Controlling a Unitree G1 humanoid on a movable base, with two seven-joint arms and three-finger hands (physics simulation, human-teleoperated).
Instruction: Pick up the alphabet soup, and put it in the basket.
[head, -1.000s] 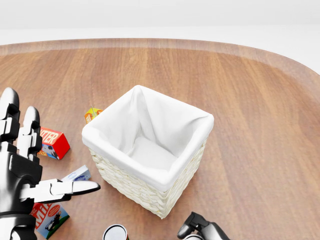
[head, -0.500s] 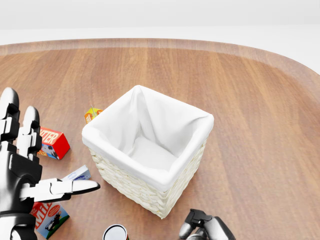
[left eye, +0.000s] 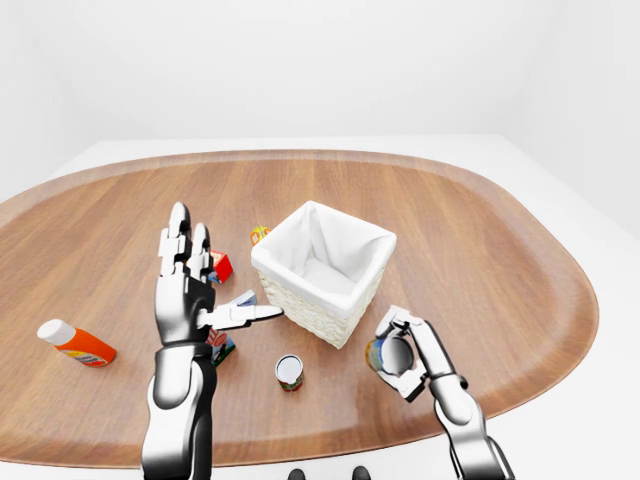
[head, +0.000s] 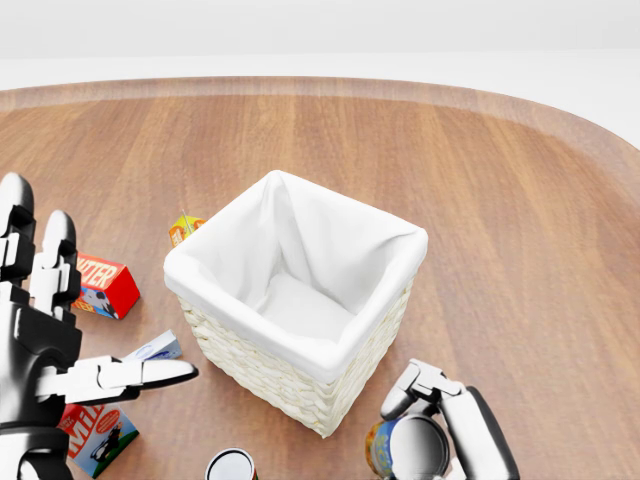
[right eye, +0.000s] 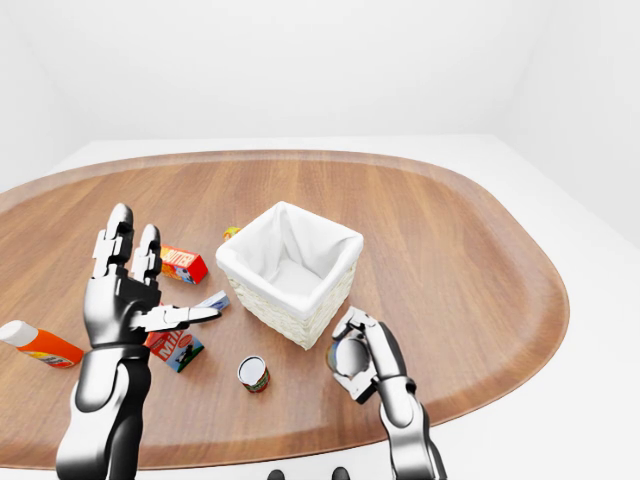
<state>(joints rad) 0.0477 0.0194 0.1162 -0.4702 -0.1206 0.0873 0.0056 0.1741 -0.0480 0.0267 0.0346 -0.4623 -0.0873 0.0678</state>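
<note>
Left-eye view: one basket (left eye: 322, 268) is sitting mid-desk (left eye: 480, 230), white-lined, wicker. The right hand (left eye: 405, 352) is hovering low right of it, fingers (left eye: 388, 322) curling round the alphabet soup (left eye: 378, 354), held clear of the desk. The left hand (left eye: 190, 291) is standing upright, fingers spread wide, holding nothing. One orange bottle (left eye: 75, 342) is lying at far left. A second can (left eye: 289, 372) is standing below the basket.

Head view: two red cartons are showing at left, one (head: 107, 285) partly lettered "TER", the other (head: 100, 435) reading "MILK". One small blue-white box (head: 154, 349), one small yellow-orange box (head: 184, 229).

Right-eye view: the same count is holding; other labels too small to read.
</note>
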